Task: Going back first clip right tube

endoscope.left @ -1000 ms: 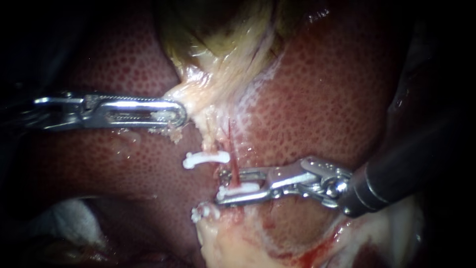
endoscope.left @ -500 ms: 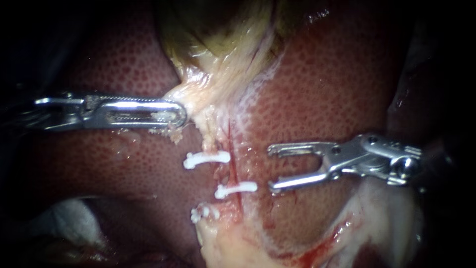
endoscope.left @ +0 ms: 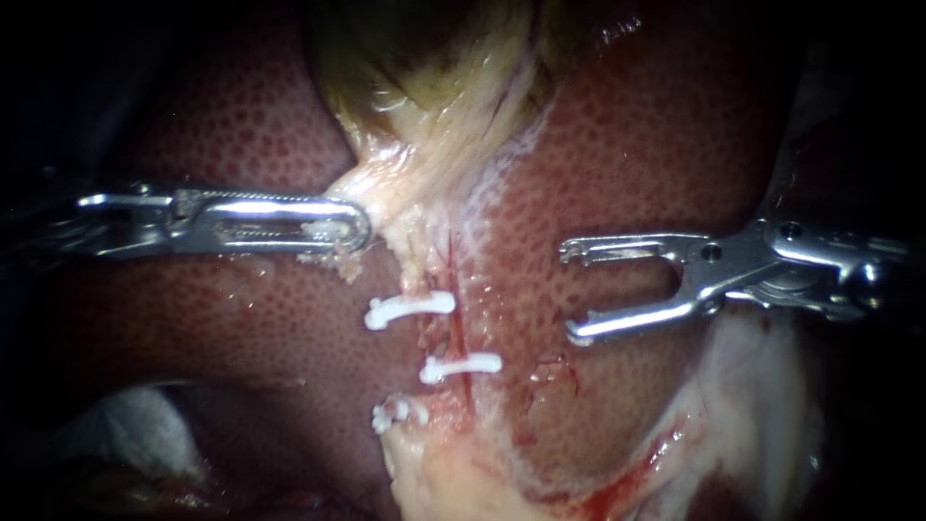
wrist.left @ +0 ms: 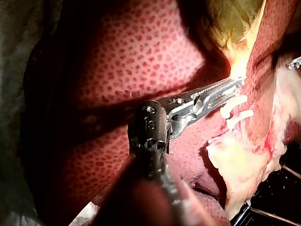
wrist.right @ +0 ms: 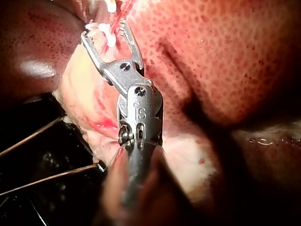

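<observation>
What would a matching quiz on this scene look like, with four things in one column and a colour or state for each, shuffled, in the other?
Things:
1. left instrument
2. right instrument
3. middle clip
4. liver

Colours or states:
A. white
B. open, holding nothing
C. red and speckled
D. shut on the gallbladder

Pairs: 1-D, 2-B, 3-A, 4-C

Liver (endoscope.left: 241, 318) dark red, finely speckled paler; gallbladder (endoscope.left: 434, 87) yellow-green, streaked; clips (endoscope.left: 410, 309) white, tube (endoscope.left: 455, 333) red, ahead of the silver right instrument (endoscope.left: 569, 292).
</observation>
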Tool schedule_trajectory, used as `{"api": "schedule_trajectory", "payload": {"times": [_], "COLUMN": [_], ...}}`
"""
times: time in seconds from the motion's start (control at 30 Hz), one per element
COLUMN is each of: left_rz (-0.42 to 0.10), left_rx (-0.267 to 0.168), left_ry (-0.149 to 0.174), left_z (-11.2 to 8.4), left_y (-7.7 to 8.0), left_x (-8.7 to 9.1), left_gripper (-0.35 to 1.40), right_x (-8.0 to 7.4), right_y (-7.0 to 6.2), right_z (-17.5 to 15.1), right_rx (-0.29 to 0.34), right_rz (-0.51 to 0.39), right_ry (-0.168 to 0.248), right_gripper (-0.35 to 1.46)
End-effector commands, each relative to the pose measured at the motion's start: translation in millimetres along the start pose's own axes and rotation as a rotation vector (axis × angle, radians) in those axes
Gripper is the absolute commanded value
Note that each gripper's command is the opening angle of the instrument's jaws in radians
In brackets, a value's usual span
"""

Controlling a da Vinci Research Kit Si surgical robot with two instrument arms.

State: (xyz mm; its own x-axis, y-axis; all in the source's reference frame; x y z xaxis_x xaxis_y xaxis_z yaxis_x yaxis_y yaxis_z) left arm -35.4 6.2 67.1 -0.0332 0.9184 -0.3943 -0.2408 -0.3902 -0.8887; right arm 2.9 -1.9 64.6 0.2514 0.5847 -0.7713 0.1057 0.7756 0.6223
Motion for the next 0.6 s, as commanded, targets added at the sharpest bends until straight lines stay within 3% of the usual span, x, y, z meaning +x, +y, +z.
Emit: {"api": "schedule_trajectory", "payload": {"times": [0.03,0.3,0.6], "left_rz": [0.002,0.012,0.018], "left_rx": [0.003,0.011,0.010], "left_ry": [-0.007,-0.028,-0.037], "left_z": [0.4,4.2,6.0], "left_y": [-0.2,-2.6,-3.1], "left_x": [-0.2,-1.4,-2.0], "left_gripper": [-0.35,-0.35,-0.35], "right_x": [-0.2,-0.2,-0.1], "right_y": [0.0,-0.1,-0.2], "right_z": [0.1,0.1,0.2], "right_rx": [0.000,0.000,0.000], "right_rz": [0.000,0.000,0.000], "right_ry": [0.000,0.000,0.000], "right_gripper": [0.50,0.50,0.50]}}
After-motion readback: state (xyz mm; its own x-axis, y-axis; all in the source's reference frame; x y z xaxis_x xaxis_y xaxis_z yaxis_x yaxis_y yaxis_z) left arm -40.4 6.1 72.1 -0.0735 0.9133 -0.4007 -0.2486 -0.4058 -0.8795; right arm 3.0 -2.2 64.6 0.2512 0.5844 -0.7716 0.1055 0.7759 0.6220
